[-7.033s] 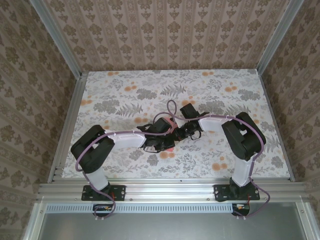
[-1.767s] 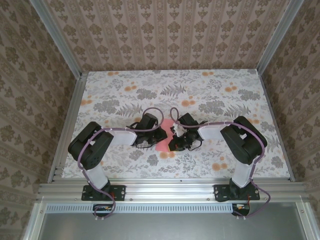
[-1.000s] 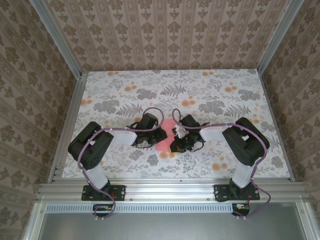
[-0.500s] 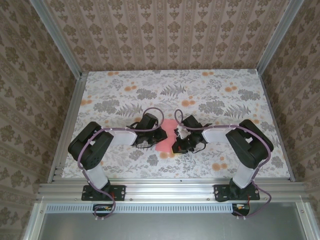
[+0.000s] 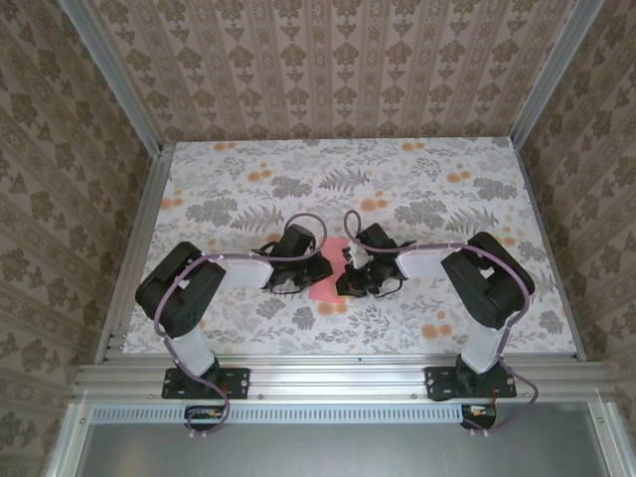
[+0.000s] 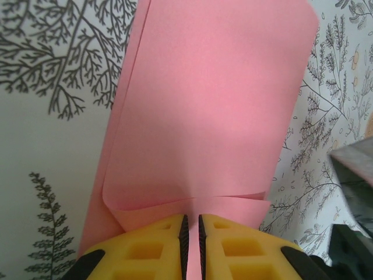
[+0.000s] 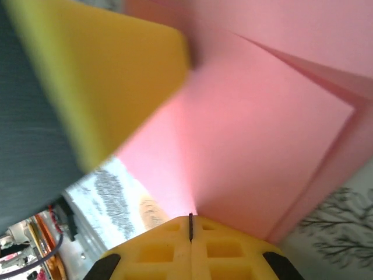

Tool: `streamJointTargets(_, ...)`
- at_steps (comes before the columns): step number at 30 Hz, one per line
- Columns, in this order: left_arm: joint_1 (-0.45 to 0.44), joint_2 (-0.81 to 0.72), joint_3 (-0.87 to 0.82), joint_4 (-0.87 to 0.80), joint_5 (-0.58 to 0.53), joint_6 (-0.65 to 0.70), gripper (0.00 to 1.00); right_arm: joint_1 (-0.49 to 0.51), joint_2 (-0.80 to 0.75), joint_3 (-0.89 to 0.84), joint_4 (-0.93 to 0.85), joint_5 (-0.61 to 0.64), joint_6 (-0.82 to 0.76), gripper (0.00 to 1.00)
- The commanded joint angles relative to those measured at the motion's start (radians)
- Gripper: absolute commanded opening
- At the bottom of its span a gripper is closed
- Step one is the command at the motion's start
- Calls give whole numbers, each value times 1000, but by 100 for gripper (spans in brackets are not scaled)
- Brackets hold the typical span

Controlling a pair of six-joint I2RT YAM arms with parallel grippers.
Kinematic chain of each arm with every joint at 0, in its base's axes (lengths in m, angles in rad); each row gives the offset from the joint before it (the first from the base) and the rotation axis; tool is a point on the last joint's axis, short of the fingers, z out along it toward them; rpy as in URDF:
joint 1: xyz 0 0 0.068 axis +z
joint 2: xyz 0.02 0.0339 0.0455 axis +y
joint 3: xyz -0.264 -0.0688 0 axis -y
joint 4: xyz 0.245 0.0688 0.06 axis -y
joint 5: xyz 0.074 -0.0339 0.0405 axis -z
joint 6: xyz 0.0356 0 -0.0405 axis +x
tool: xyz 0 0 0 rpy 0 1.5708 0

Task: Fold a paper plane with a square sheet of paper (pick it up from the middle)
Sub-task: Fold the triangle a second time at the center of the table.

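A thin salmon-pink sheet of paper, already partly folded, is lying near the middle of the floral-printed surface, a little toward the near edge, and the two arms are reaching in toward it from either side. Seen from above, the left hand is touching the sheet's left side and the right hand is touching its right side, so the paper is showing as a narrow pink strip between them. In the left wrist view the salmon-pink sheet of paper is stretching away from the camera over the surface as a tall doubled panel. One long edge is showing a second layer just beneath it, and a shallow flap is crossing the near end. The left hand is over that near end, its yellow pads drawn almost together with a sliver of pink showing in the slit between them. In the right wrist view the sheet is lying very close to the lens, with diagonal creases running across its layers and a corner of the surface showing beyond it. The right hand is pressing its yellow pads fully together, with the pink paper meeting their tips. Whether an edge is actually being pinched there I cannot tell. A blurred yellow finger of the left hand is looming at the upper left of that view.
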Motion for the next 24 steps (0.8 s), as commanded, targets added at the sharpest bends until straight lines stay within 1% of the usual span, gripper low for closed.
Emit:
streamJointTargets(1,-10,7,10,-94,-19,35,18,-7,35,-23,-58,68,-17,5)
streamJointTargets(11,-11,-80,36,-99,15,42,23,-8,38,-55,-61,87,-15,4)
streamJointTargets(14,-29,-90,31,-81,30,22,20,-8,38,-54,-49,87,-5,3)
streamJointTargets(18,-52,-73,34,-80,24,0,14,-8,40,-53,-41,85,0,3)
streamJointTargets(22,-58,-33,13,-30,23,-48,13,-8,41,-53,-39,83,1,3)
streamJointTargets(24,-62,-8,10,-17,18,-50,12,-9,42,-53,-39,83,-1,3)
